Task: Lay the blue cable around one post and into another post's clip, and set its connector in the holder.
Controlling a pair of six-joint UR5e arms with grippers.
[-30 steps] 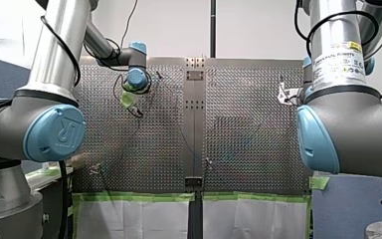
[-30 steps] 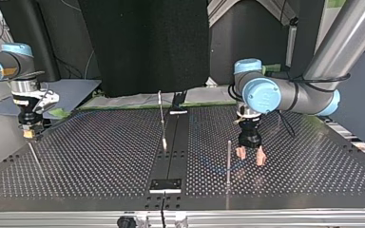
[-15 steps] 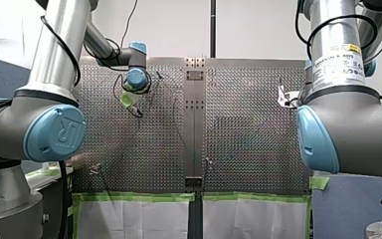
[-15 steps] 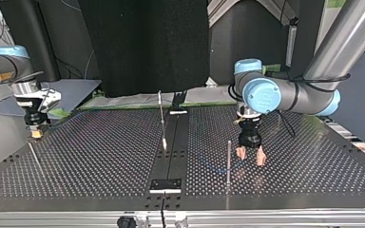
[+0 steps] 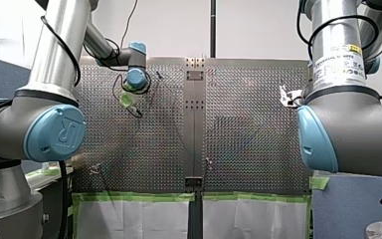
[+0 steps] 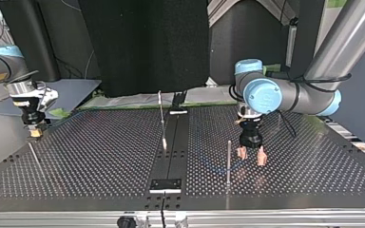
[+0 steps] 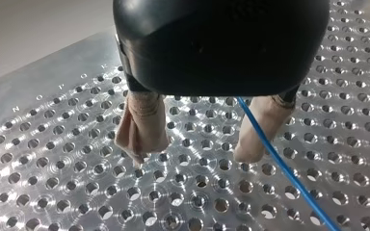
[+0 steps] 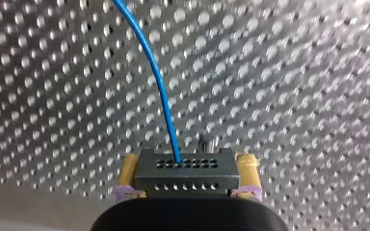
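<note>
In the right wrist view a black connector point(image 8: 185, 173) with rows of small holes sits between my right gripper's point(image 8: 188, 179) yellow pads, which are shut on it. The blue cable point(image 8: 159, 82) rises from it and runs off over the perforated table. At the top view's left this gripper point(image 6: 35, 134) hovers just above the table's edge. My left gripper point(image 6: 251, 156) stands open right of the middle, its beige pads close to the plate. In the left wrist view the cable point(image 7: 279, 163) lies on the plate, passing one of the gripper's point(image 7: 192, 155) fingers.
A thin upright post point(image 6: 228, 159) stands just beside my left gripper. A leaning post point(image 6: 161, 118) rises by the central dark strip, and a thin rod point(image 6: 33, 156) stands below my right gripper. A black plate point(image 6: 166, 185) sits on the strip near the top view's bottom edge.
My right gripper, with the connector in it, has shifted slightly at the top view's left. My left gripper has stayed where it was, open.
</note>
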